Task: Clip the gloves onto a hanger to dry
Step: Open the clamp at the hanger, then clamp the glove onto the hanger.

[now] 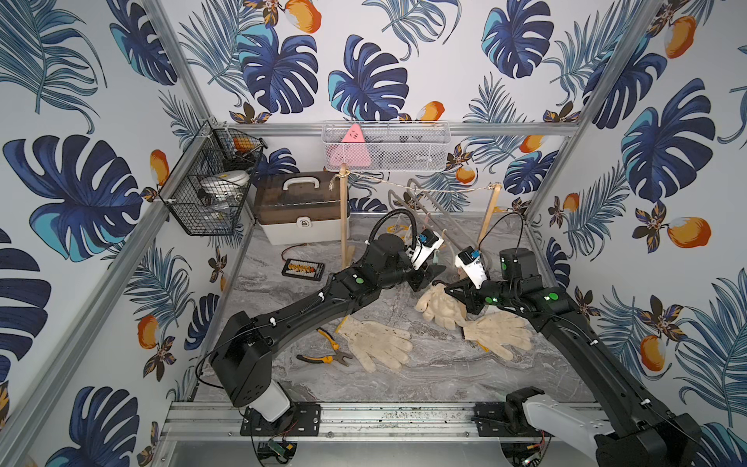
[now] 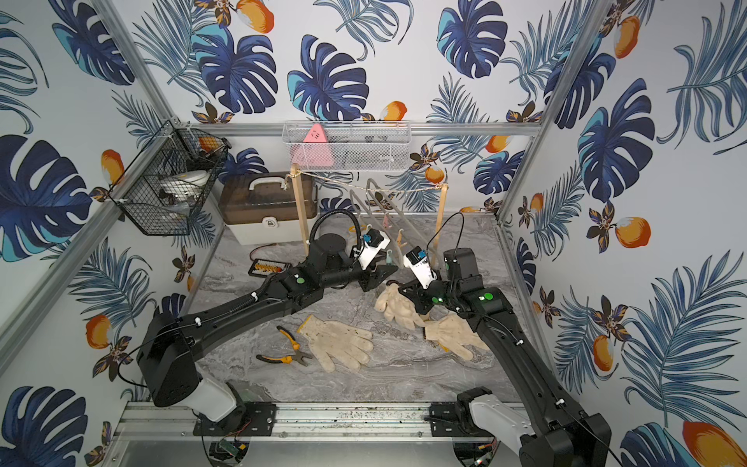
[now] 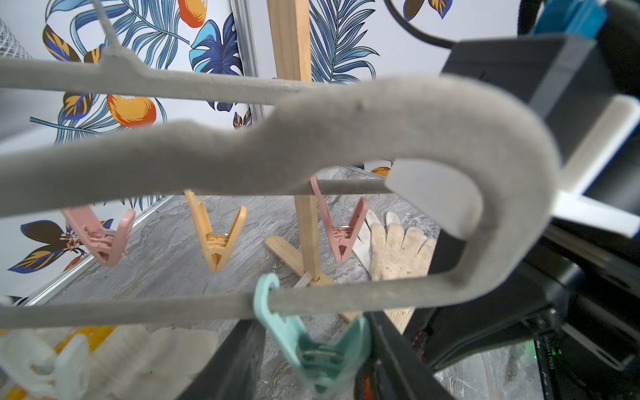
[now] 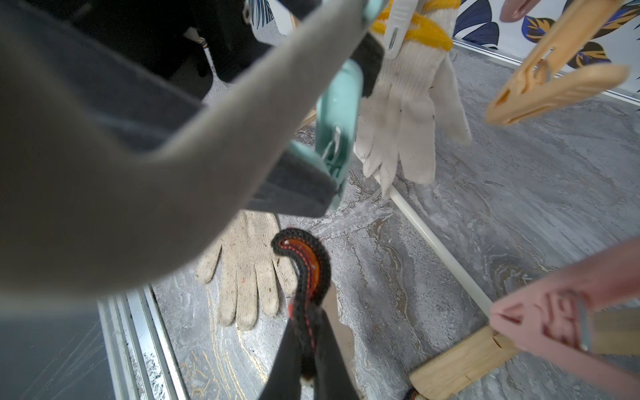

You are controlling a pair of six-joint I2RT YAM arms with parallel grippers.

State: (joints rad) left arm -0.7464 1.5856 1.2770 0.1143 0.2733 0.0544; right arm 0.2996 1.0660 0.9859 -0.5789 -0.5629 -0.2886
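Your right gripper [image 4: 308,332] pinches the dark red-black cuff of a cream knitted glove [image 4: 304,263] and holds it cuff-up just under the grey velvet hanger [image 3: 346,114], so that the edge can enter a clip. Your left gripper [image 3: 313,329] presses on the mint-green plastic clip [image 3: 322,363], I think to open its mouth. Another soiled cream glove [image 1: 376,343] lies flat on the grey marble desk [image 1: 424,376].

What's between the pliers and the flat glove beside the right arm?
Another glove, lying flat on the tabletop, fingers toward that glove. Both top views show it.
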